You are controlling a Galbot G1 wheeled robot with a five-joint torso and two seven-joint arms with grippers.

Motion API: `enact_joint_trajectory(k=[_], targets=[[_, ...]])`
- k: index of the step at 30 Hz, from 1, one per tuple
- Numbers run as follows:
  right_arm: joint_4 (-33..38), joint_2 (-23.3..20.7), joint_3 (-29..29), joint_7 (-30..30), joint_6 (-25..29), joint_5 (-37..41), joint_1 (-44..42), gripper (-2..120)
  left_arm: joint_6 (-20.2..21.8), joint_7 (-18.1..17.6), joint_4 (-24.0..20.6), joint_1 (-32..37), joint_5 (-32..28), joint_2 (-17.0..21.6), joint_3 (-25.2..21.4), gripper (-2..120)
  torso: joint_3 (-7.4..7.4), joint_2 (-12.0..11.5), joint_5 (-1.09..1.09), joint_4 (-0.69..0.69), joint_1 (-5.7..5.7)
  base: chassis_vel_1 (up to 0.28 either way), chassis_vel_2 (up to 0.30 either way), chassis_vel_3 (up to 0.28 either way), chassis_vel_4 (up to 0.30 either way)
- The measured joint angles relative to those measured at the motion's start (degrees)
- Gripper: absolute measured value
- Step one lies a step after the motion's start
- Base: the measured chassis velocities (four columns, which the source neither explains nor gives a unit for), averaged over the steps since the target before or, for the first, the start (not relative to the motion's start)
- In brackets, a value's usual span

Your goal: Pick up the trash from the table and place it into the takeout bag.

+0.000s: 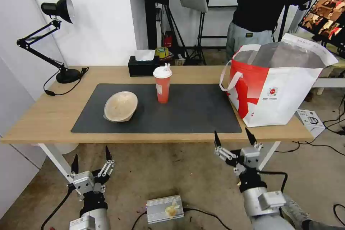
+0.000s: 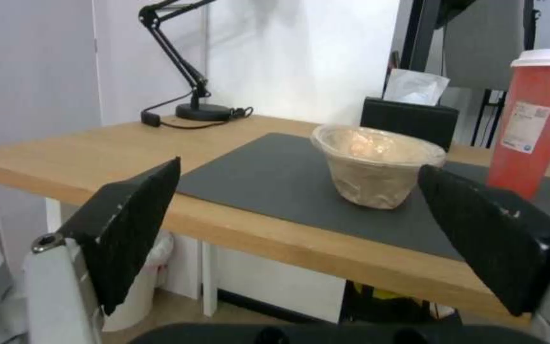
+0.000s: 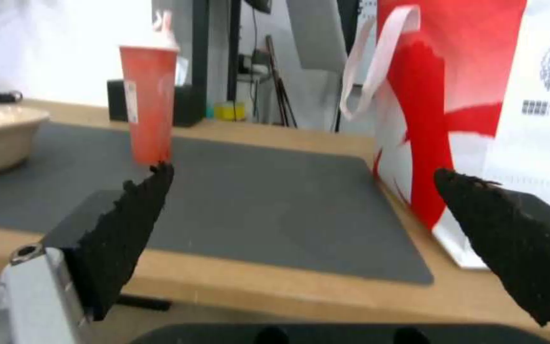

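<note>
Desk lamp [image 1: 57,10] at far left of the tabletop [image 1: 43,115], black, its base near the back left corner, cord trailing beside it. Left pincer [image 1: 91,158] hangs below the front edge of the tabletop, off the left part of the dark grey mat [image 1: 179,111], fingers spread wide, released, holding nothing. In the left wrist view the left pincer [image 2: 301,210] frames the beige lidded paper bowl [image 2: 377,165], well apart from it, nothing between the fingers [image 2: 129,224].

Beige lidded paper bowl [image 1: 120,106] sits on the left part of the mat, upright on its base in the head view, lid face toward the camera. Black tissue box [image 1: 143,65] behind the mat near the tabletop's back edge, white tissue sticking up. Red paper cup [image 1: 162,86] with white lid stands upright on the mat, to the right of the bowl, just in front of the tissue box, not touching either.

Right pincer [image 1: 233,138] at the front edge of the tabletop, near the mat's right front corner, fingers apart, released, empty. Right wrist view: right pincer [image 3: 301,229] open, with cup [image 3: 149,102] ahead and takeout bag [image 3: 479,110] on the other side.

Takeout bag [image 1: 284,90] stands upright on the right end of the tabletop, mouth open, silver lining visible, white strap handle hanging toward the mat, bag's corner just beside the mat's right edge.
</note>
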Motion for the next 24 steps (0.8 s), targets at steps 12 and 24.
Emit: enact_joint_trajectory(k=[12, 24], targets=[[-0.67, 1.12, -0.34, 1.23, 0.09, -2.47, -1.45, 100, -0.15, 0.03, -0.06, 0.24, -0.01, 0.01, 0.04, 100, 0.00, 0.00, 0.00, 0.00, 0.00, 0.000, 0.000, 0.000, 0.000], [-0.06, 0.59, -0.23, 1.13, 0.30, -2.04, -0.09, 100, -0.18, 0.04, -0.49, 0.49, -0.01, 0.00, -0.08, 100, 0.00, 0.00, 0.00, 0.00, 0.00, 0.000, 0.000, 0.000, 0.000]])
